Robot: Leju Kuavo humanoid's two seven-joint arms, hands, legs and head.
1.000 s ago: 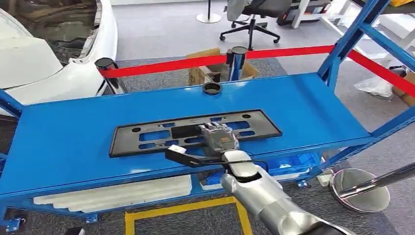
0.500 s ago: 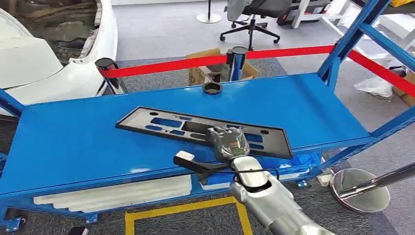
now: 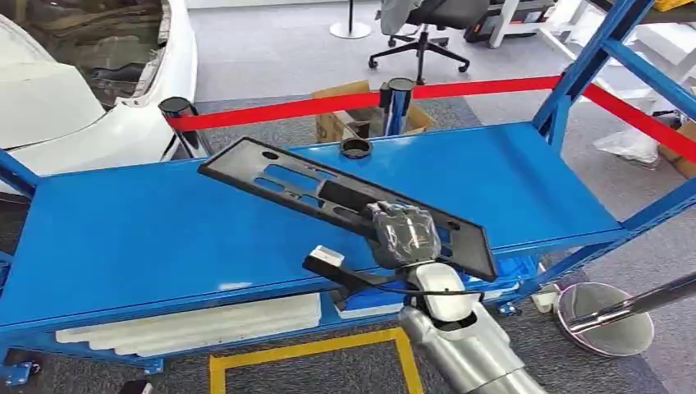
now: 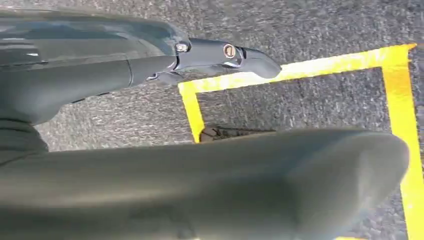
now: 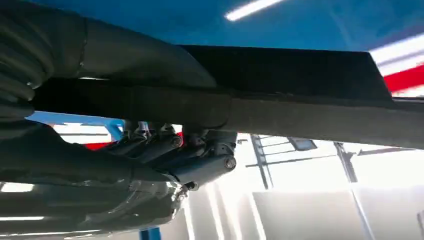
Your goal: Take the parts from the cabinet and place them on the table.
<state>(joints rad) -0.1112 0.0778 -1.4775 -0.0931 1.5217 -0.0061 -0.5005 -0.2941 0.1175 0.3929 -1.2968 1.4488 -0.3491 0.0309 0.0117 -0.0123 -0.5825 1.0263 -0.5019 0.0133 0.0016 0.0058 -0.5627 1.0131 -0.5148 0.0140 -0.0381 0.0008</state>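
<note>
The right hand (image 3: pixel 400 234) covers the middle of the black plate (image 3: pixel 287 182) in the head view, so the slots beneath it cannot be made out. Its fingers (image 5: pixel 200 157) in the right wrist view sit partly behind the plate's edge; the thumb is blurred and cut off by the frame. The plate's ends run out of that picture. The left hand (image 4: pixel 150 65) in the left wrist view is blurred, cut off at the frame's edge, and whether it is closed cannot be told. A small dark mark (image 4: pixel 235 133) on the floor is half hidden. On the lower shelf, white blocks (image 3: pixel 193 325) lie partly behind the blue shelf (image 3: pixel 123 238). The car (image 3: pixel 82 82) is cut off.
</note>
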